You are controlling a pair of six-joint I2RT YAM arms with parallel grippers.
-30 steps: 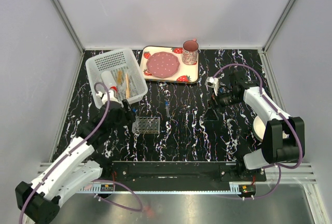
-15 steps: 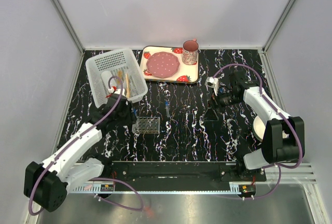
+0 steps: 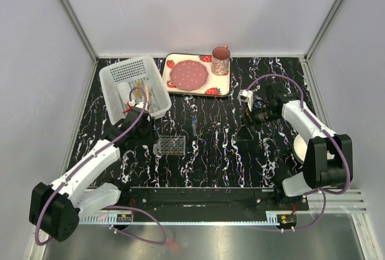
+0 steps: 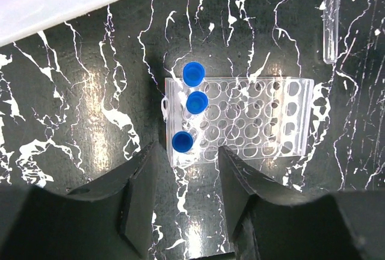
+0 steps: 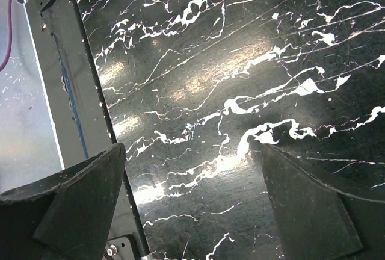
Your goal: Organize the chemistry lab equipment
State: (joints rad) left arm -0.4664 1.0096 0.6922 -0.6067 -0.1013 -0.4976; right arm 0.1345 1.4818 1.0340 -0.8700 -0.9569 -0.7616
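Under the left end effector: rack, flat on the desk, on the near side of the basket. Jaws part open with nothing between them. They sit just short of the rack's near-left corner, with the nearest cap in line with the gap. Right end effector is wide open and empty, hanging over the desk well right of the rack.

Three capped tubes stand in the rack's left column; the other holes look empty. One loose tube lies flat on the desk beyond the rack's far-right corner, apart from it.

Handling, my read:
- Tubes: light, thin, stiff; clear plastic or glass, can't tell which. They're smooth and round, so they'll roll and slip. Standing ones: pinch just under the cap and pull straight up. Loose one: pinch across the body mid-length, jaws square to its axis, gentle squeeze.
- Rack: light, rigid, slick clear plastic. It will likely skate on the desk if nudged, and a tilt could spill the tubes. Grip a side wall and keep it level.

Around: basket holds sticks, and its wall is close behind the rack, so there's little room on that side. Tray with plate and mug at the back, not ours. Bowl is half hidden behind the right arm. Nothing lies between the rack and the loose tube. Main hazard is a finger clipping the nearest cap or shoving the rack.
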